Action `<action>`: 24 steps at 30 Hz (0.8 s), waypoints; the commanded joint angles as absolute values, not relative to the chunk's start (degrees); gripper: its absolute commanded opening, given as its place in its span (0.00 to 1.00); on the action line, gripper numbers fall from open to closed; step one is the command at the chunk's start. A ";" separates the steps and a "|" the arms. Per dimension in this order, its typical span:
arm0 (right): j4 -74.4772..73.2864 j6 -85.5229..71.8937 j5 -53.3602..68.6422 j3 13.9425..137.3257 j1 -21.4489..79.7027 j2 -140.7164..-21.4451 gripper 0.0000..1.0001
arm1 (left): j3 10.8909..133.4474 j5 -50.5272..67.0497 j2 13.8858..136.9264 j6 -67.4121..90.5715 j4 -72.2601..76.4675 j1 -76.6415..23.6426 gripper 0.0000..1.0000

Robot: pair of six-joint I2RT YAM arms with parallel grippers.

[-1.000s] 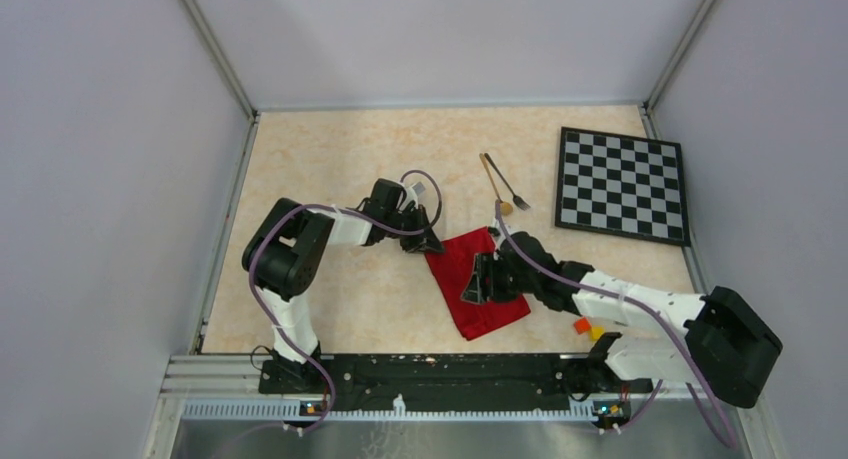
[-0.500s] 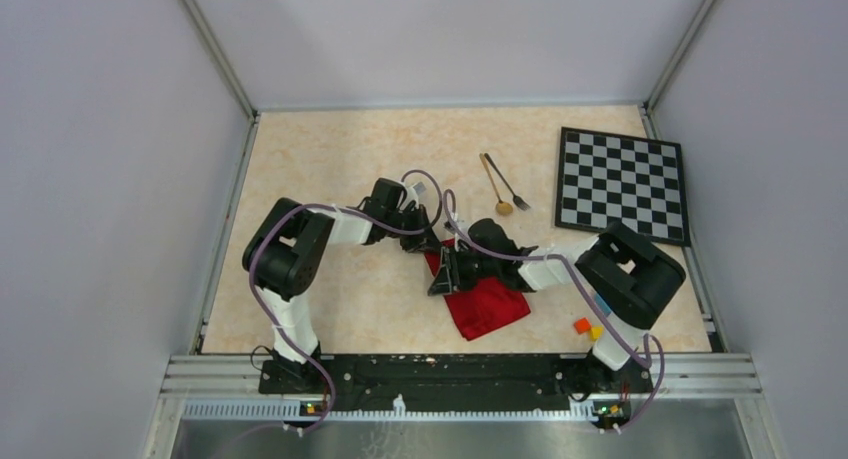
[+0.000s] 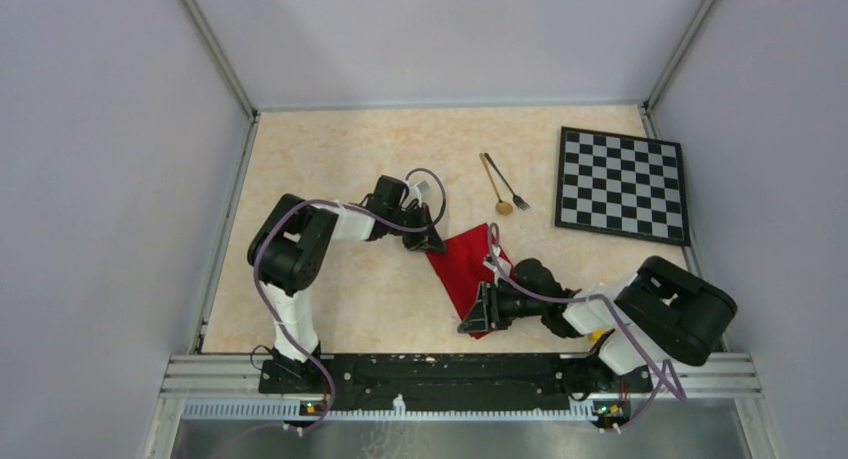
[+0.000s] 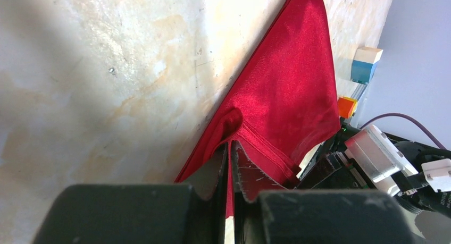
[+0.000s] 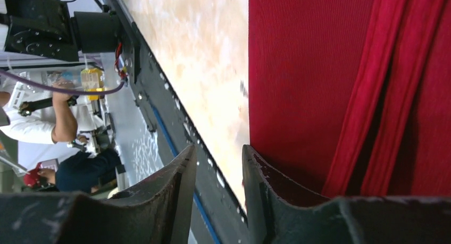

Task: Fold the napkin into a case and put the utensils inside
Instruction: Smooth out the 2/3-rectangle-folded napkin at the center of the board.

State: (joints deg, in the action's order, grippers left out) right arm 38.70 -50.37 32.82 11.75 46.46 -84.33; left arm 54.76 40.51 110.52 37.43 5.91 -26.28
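The deep-red napkin lies folded on the table's middle, also seen in the left wrist view and the right wrist view. My left gripper is shut on the napkin's far-left corner, with cloth pinched between the fingers. My right gripper is open and empty at the napkin's near end; one finger rests beside the red edge, and the gap between its fingertips holds nothing. The gold spoon and the dark fork lie side by side beyond the napkin.
A black-and-white checkered board lies at the far right. Small coloured blocks sit by the right arm: blue-white, orange, a yellow bit. The metal rail runs along the near edge, close to my right gripper.
My right gripper swept left across the napkin toward the left gripper, then drew back to the napkin's near end. The napkin now looks about as wide as before. The left gripper kept its hold.
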 commanded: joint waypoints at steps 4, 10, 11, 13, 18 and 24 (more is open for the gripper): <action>36.62 -53.91 30.67 5.41 47.08 -74.67 0.40 | 56.54 36.72 113.16 34.04 2.97 -26.01 0.09; 18.53 -51.91 29.08 10.03 47.33 -64.19 0.41 | 58.81 37.87 112.18 32.72 0.89 -26.02 0.12; 12.12 -50.02 27.40 12.96 47.27 -61.32 0.43 | 59.25 38.32 111.44 32.30 0.43 -26.02 0.14; 1.58 -46.48 24.75 18.39 44.94 -56.58 0.49 | 60.20 39.39 109.59 31.52 -1.08 -26.00 0.18; -8.63 -39.01 25.52 25.08 35.33 -59.95 0.52 | 62.85 41.63 104.53 29.80 -5.26 -26.02 0.32; -2.14 -36.90 23.19 26.57 35.22 -66.96 0.45 | 65.02 42.58 98.72 28.62 -9.65 -25.99 0.52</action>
